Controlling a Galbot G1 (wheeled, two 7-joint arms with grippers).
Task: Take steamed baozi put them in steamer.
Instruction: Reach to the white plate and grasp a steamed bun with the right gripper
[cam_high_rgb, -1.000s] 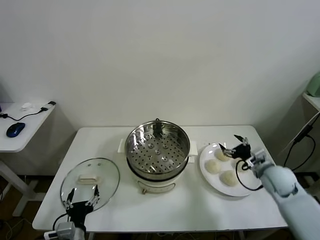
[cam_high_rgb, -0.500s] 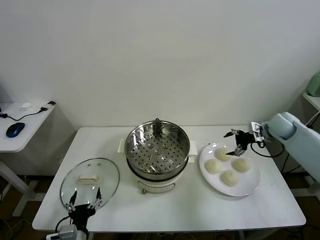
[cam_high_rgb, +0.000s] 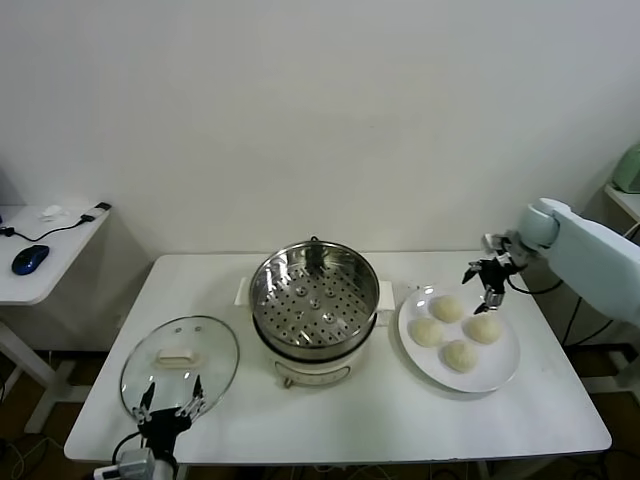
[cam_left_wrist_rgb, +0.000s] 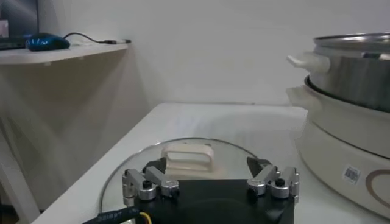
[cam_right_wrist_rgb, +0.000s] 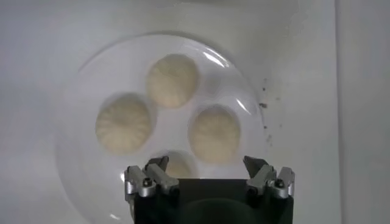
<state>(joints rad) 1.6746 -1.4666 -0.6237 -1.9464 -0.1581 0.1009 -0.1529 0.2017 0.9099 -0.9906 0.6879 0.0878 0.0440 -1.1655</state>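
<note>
Four cream-white baozi (cam_high_rgb: 446, 308) lie on a white plate (cam_high_rgb: 503, 362) to the right of the steamer (cam_high_rgb: 315, 300), a shiny steel pot with an empty perforated tray. My right gripper (cam_high_rgb: 485, 275) hovers open and empty above the plate's far edge. In the right wrist view it (cam_right_wrist_rgb: 206, 165) looks straight down on the baozi (cam_right_wrist_rgb: 172, 72) and the plate (cam_right_wrist_rgb: 79, 159); the nearest bun is partly hidden behind its body. My left gripper (cam_high_rgb: 168, 410) is open and empty at the table's front left, by the glass lid.
The glass lid (cam_high_rgb: 180, 365) with a white handle lies flat left of the steamer; it also shows in the left wrist view (cam_left_wrist_rgb: 183, 149), beside the pot (cam_left_wrist_rgb: 353, 79). A side desk (cam_high_rgb: 40, 250) with a mouse stands at far left.
My right arm has swung from the plate's front right side down and back; its gripper now hangs over the plate's far edge. The left gripper has sunk slightly.
</note>
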